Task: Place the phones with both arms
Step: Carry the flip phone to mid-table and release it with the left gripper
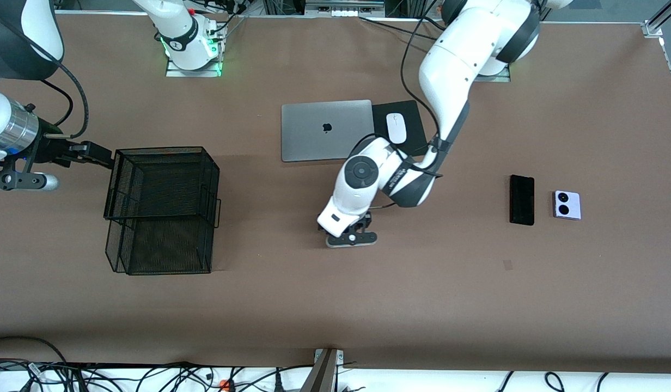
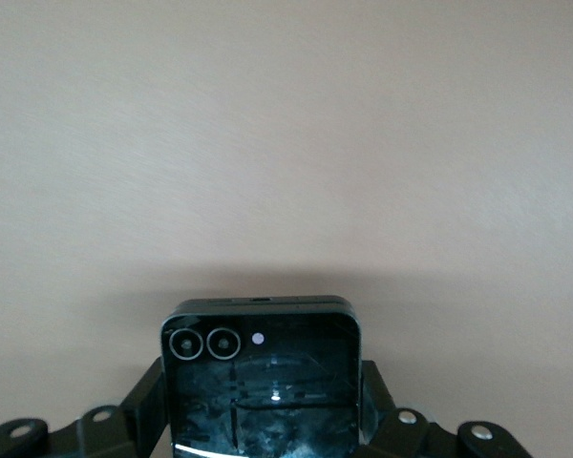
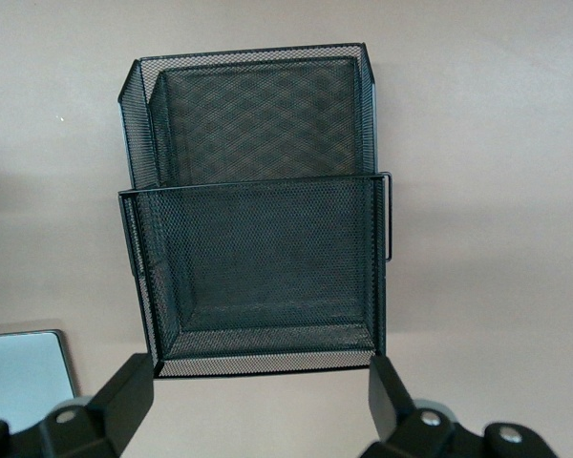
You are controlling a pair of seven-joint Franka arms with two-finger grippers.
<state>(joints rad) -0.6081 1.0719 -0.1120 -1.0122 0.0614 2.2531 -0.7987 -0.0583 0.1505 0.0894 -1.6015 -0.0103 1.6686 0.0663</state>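
Black folded phone (image 2: 260, 382) sits clamped in the left tool (image 1: 351, 233), cameras visible.

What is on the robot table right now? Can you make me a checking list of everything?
Surface: brown table, flat and bare in places.
Job's things: black folded phone between the left gripper's fingers; long black phone and lavender phone lying side by side toward the left arm's end.
Clutter: black mesh basket, grey laptop, white mouse on a black pad.
Grippers: left gripper low at mid-table, shut on the folded phone; right gripper open, above the basket's edge.
Cables: tangled along the table edge nearest the front camera.
Surroundings: metal frame parts, equipment and floor beyond the table edges.
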